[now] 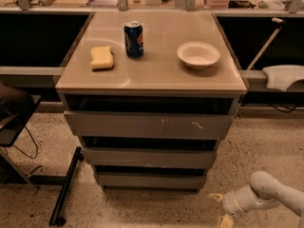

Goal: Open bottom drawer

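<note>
The bottom drawer (151, 180) is the lowest and shortest of three grey-brown handleless fronts in the cabinet, its flat panel just above the floor. It sits nearly flush under the middle drawer (149, 157). My gripper (220, 209) is low over the floor at the lower right, a short way right of the bottom drawer's right end and not touching it. Its two yellow-tipped fingers (216, 197) are spread apart with nothing between them, pointing left.
On the cabinet top (156, 77) stand a blue soda can (134, 39), a yellow sponge (102, 57) and a white bowl (198, 54). The top drawer (149, 126) has white scratch marks. A black bar (65, 186) lies on the speckled floor at the left.
</note>
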